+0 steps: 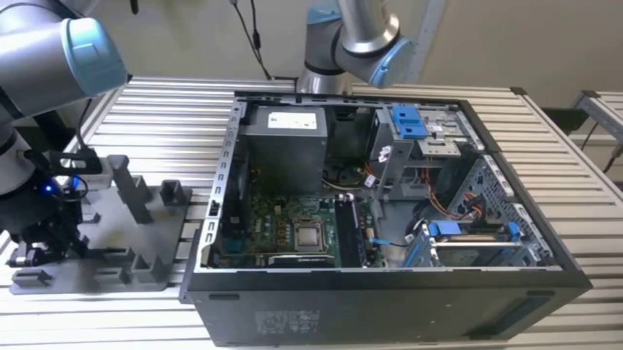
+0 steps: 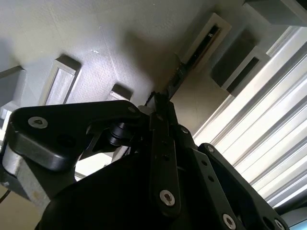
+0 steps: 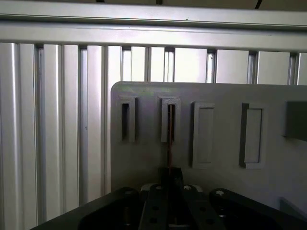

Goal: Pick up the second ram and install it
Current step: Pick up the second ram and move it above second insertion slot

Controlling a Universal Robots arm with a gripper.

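Gripper (image 3: 170,173) clamped on second ram (image 3: 169,146), which stands edge-on in a gray holder (image 3: 225,93) slot; the slot presents it upright, flat faces exposed for pinching.

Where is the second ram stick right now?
In the first wrist view the second ram stands edge-on in a slot of the gray holder plate, gripped by the end effector, at the exterior view's left of the computer case.

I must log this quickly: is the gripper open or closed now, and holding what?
Gripper: closed on the second ram, edge-on, at the gray holder slot.
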